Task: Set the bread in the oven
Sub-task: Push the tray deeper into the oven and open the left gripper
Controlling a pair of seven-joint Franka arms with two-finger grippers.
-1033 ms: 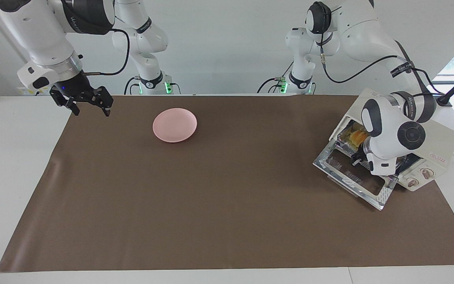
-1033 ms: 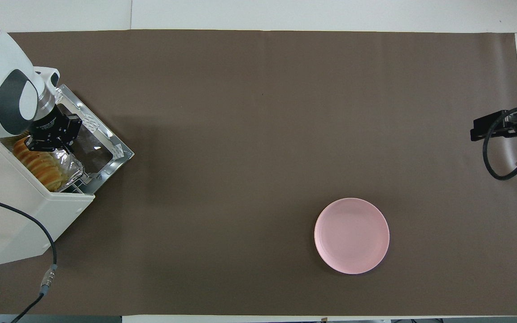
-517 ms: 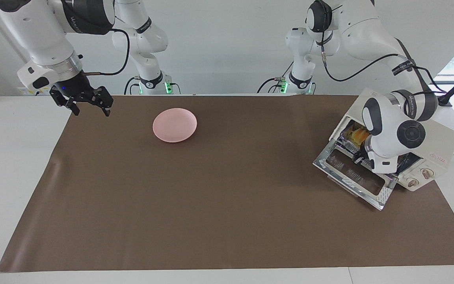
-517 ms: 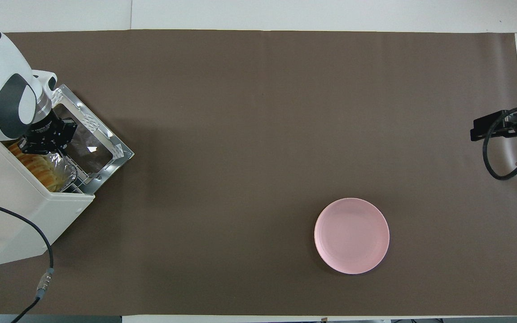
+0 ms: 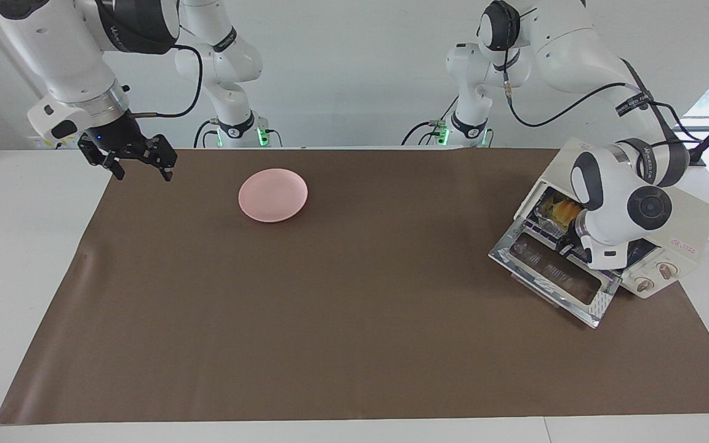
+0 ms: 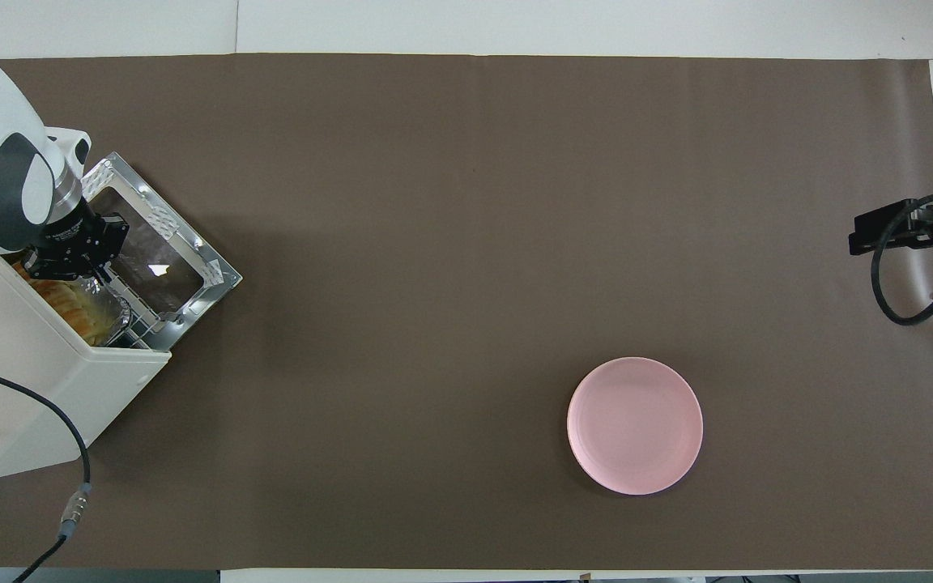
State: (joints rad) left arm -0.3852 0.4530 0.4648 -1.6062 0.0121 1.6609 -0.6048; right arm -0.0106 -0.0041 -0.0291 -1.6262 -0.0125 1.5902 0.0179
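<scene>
**Two high cameras, half a turn apart**

The facing camera looks from across the table toward the robots, taking in both arms. The overhead one looks steeply down. Both share the brown mat (image 5: 354, 295), oven (image 5: 668, 227) and pink plate (image 6: 635, 425).

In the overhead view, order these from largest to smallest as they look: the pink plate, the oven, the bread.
1. Oven, largest.
2. Pink plate.
3. Bread, smallest; it is partly hidden inside the oven, so only part of it shows.
</scene>
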